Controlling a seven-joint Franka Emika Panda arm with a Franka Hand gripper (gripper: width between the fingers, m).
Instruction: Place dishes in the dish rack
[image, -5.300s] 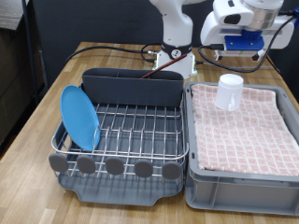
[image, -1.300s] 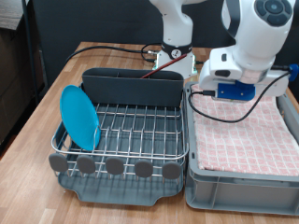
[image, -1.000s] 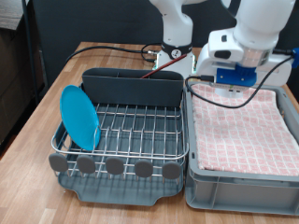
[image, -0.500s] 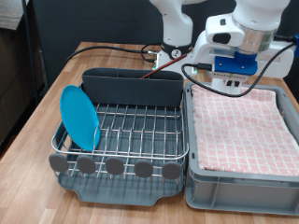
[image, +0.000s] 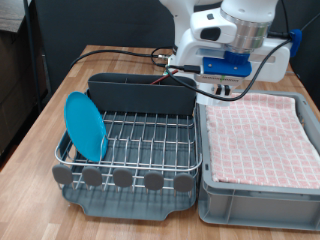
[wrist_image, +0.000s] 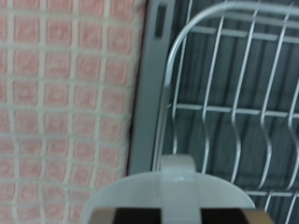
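Dishes are partly in: the plate (image: 85, 125) is standing on edge in the rack (image: 140, 135), at the exterior view's left end, leaning among the wires, so that piece is looking done. A pale rounded thing, probably the cup (wrist_image: 173, 191), is filling the near edge of the wrist view close against the hand. It is showing in the exterior view in the gripper, neither in the rack nor on the cloth (image: 260, 130). A reddish-brown handle, probably the spoon's, is showing in the caddy, so by my reading only the cup is remaining to be racked. The gripper (image: 222, 90) is hanging below the arm's blue block, above the seam between the caddy (image: 140, 92) and the crate (image: 255, 195). The fingers are standing close together, closed on the cup. The wrist view is looking down on that same seam, with checked cloth on one side and rack wires on the other. Black cables (image: 180, 80) are drooping from the hand across the caddy's far end and could be snagging there. Grey discs (image: 122, 178) are lining the rack's near edge above the tray (image: 130, 205), and everything is sitting on a wooden table (image: 50, 120).
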